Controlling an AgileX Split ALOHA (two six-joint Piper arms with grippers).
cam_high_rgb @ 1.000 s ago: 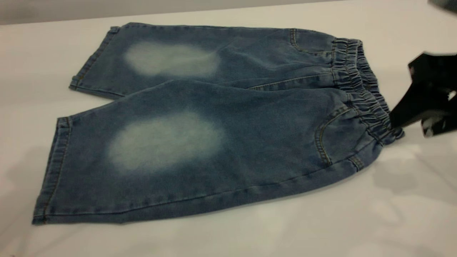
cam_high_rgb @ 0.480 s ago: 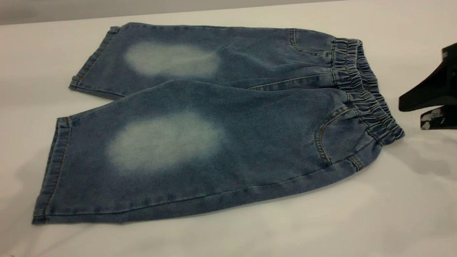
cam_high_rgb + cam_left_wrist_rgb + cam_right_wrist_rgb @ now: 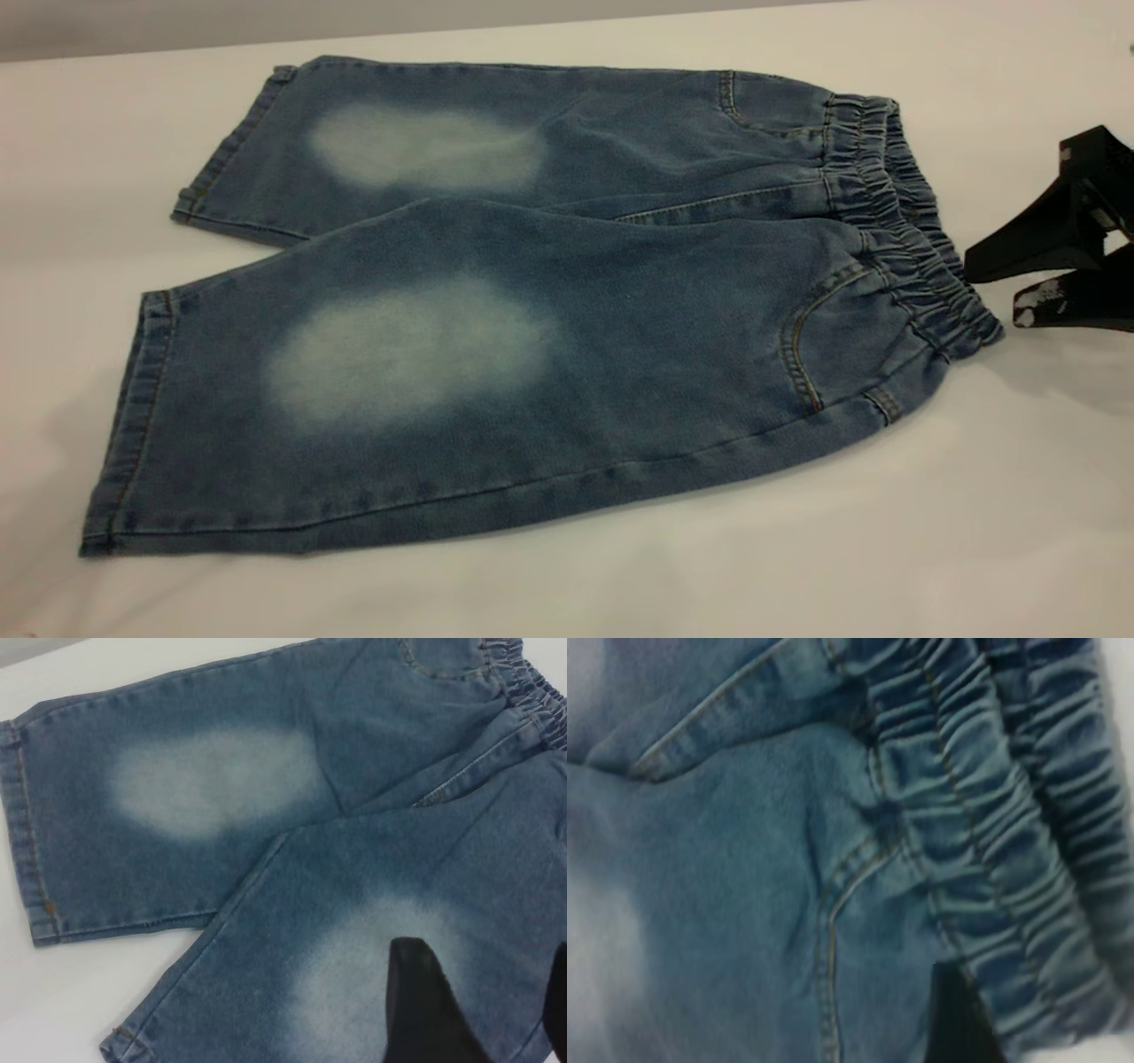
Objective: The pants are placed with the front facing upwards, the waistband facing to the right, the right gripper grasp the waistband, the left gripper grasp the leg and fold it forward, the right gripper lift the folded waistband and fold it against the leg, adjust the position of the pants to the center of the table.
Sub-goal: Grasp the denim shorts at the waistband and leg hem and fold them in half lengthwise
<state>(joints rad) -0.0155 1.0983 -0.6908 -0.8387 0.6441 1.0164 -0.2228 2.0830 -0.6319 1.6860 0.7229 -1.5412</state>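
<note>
Pants (image 3: pixel 532 301) lie flat and face up on the table (image 3: pixel 620 585), unfolded, both legs spread away from the waistband (image 3: pixel 895 221), which we take as our landmark. Nothing of the denim has shifted over the last second; only our right gripper (image 3: pixel 997 288) has moved. A second ago it was blurred right at the near corner of the waistband, half a second ago it had drawn back, and now it has crept in again: its upper finger tip sits just beside the waistband's outer edge, its silver-flecked lower finger a little farther off, low over the table. The jaws stand narrowly parted and hold nothing. We read this as a re-aimed approach, so the first grasp is not yet made and the whole fold lies ahead.

From the left wrist view our left gripper (image 3: pixel 483 1001) hovers over the near leg's faded knee patch, well away from the waistband, fingers spread with cloth visible between them, empty.

Denim looks soft and fairly heavy, tan-stitched, with pale oval knee patches and curved front pockets. The waistband is thick, puckered elastic in stacked ridges, which we judge a bulky but grippable edge for thin wedge fingers.
</note>
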